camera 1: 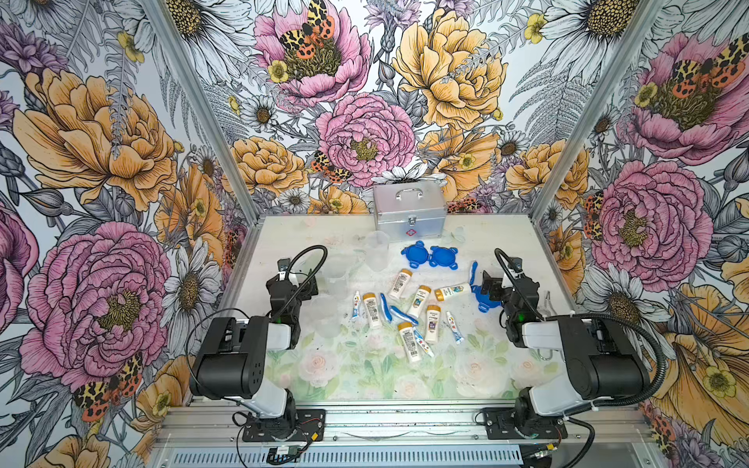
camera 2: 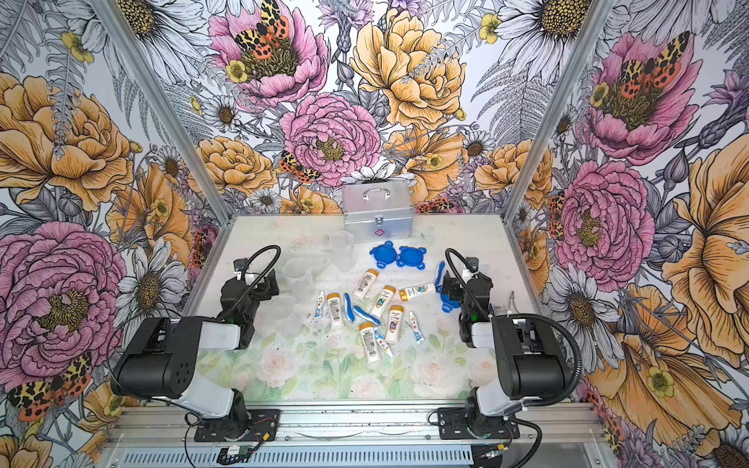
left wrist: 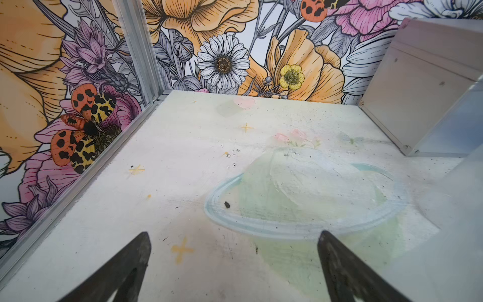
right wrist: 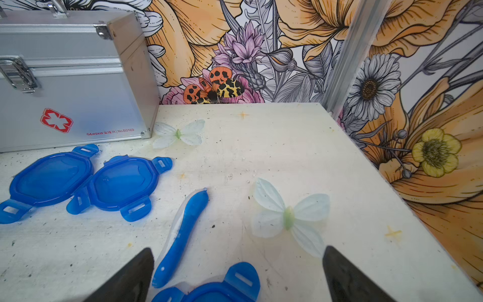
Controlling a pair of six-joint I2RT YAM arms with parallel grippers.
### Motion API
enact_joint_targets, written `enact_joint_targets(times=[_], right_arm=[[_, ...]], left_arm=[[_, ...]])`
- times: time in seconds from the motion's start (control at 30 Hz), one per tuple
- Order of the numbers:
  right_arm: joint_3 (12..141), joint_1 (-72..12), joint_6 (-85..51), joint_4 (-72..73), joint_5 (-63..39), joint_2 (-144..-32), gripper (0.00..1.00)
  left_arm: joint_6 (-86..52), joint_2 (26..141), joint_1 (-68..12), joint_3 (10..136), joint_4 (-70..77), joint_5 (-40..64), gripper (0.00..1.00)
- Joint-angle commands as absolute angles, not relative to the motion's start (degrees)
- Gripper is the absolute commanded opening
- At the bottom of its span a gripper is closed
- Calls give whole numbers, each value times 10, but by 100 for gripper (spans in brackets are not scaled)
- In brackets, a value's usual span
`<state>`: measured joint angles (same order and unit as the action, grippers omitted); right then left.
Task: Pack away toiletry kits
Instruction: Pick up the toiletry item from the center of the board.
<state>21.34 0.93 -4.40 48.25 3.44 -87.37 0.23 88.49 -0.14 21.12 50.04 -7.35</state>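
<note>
The toiletry kits lie loose in the middle of the table in both top views. There are several white bottles with orange caps (camera 1: 418, 300), small tubes (camera 1: 356, 306), blue toothbrushes (camera 1: 403, 315), three clear cups (camera 1: 377, 251) and blue lids (camera 1: 415, 254). My left gripper (camera 1: 309, 286) (left wrist: 234, 232) is open over bare table beside a cup (camera 1: 335, 279). My right gripper (camera 1: 489, 286) (right wrist: 238, 248) is open just above a third blue lid (right wrist: 217, 290) and a toothbrush (right wrist: 183, 232). Neither holds anything.
A shut silver metal case (camera 1: 409, 210) with a handle and a red cross stands at the back middle, by the wall. Aluminium frame posts and flowered walls close in the left, right and back. A small metal tool (camera 1: 548, 302) lies at the right edge.
</note>
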Motion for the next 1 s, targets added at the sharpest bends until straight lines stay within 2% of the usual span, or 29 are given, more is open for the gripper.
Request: enact_joint_targets(times=[0.0,0.97], right_arm=[[227,10,-39,487,42,-878,100],[228,19,-51,488,39,-879,100]], left_arm=[[8,884,-1,221,523,-63,99],[8,884,-1,221,523,-63,99]])
